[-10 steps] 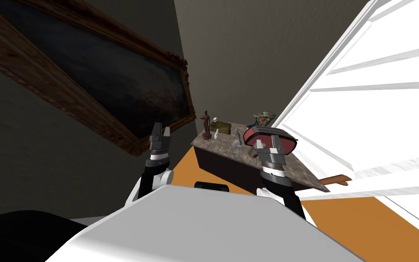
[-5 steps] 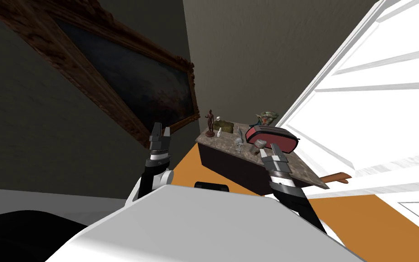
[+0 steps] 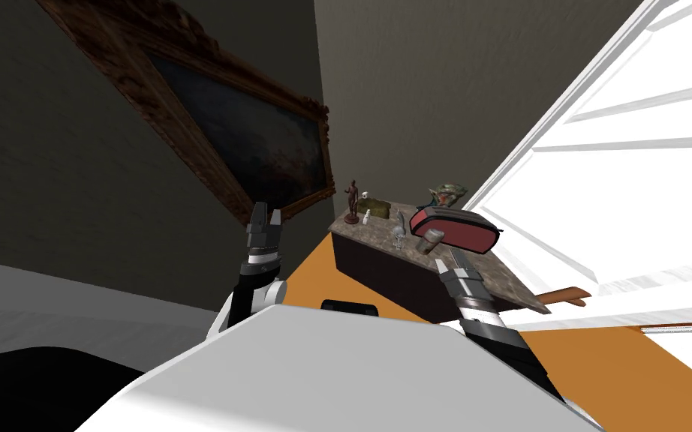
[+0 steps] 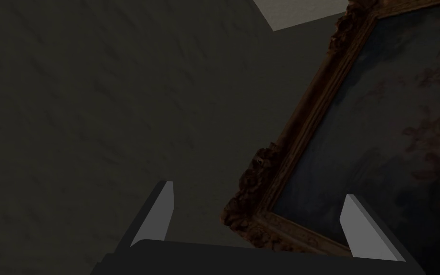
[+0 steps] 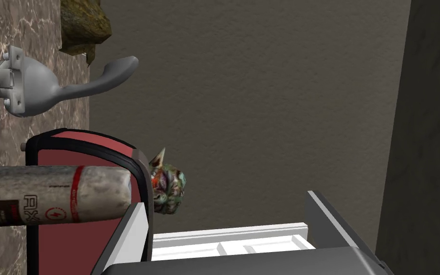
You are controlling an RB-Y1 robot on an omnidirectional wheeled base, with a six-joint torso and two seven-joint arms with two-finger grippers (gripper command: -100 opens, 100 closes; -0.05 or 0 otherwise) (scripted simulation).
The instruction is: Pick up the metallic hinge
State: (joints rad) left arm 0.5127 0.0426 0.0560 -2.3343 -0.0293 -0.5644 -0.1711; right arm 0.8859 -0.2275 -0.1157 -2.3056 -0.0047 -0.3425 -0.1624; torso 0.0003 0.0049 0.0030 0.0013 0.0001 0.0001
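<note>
The hinge (image 3: pixel 399 229) was small & plain light grey, w/ a faint metal sheen. From my rt wrist cam it showed a rounded body w/ little lugs, a flat bracket at one end & a slim curved arm tapering off the other. It stood upright on the brown marbled tabletop (image 3: pixel 374 232), arm uppermost, approx. mid-table. It was btwn the olive lump (image 3: pixel 375 208) & the red case (image 3: pixel 455 228), near the grey can (image 3: pixel 432 240).
</note>
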